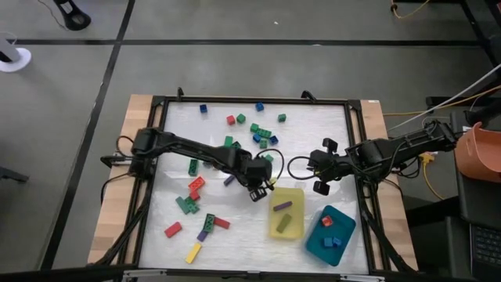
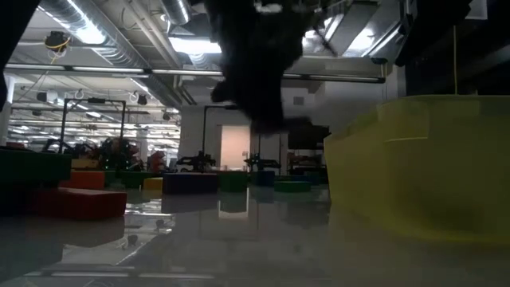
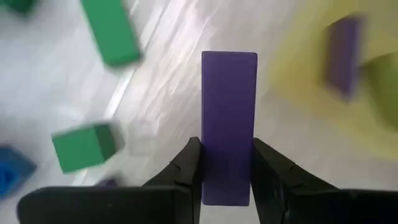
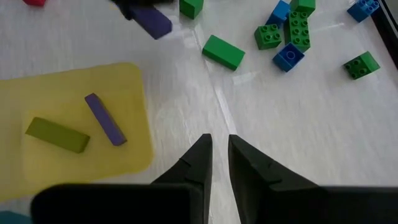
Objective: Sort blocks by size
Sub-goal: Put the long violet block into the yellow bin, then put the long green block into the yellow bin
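Blocks: a smooth purple rectangular brick (image 3: pixel 228 124), gripped.

Workshop hall around a wooden table

A grey floor (image 1: pixel 258 70) crossed by dark lines surrounded the wood-edged table (image 1: pixel 117 200), whose white mat (image 1: pixel 313 133) sat inside a black frame (image 1: pixel 250 100). Beyond it, ceiling strip lights (image 2: pixel 88 32) and silver ducts (image 2: pixel 119 48) ran far back. An orange container (image 1: pixel 481 153) stood right.
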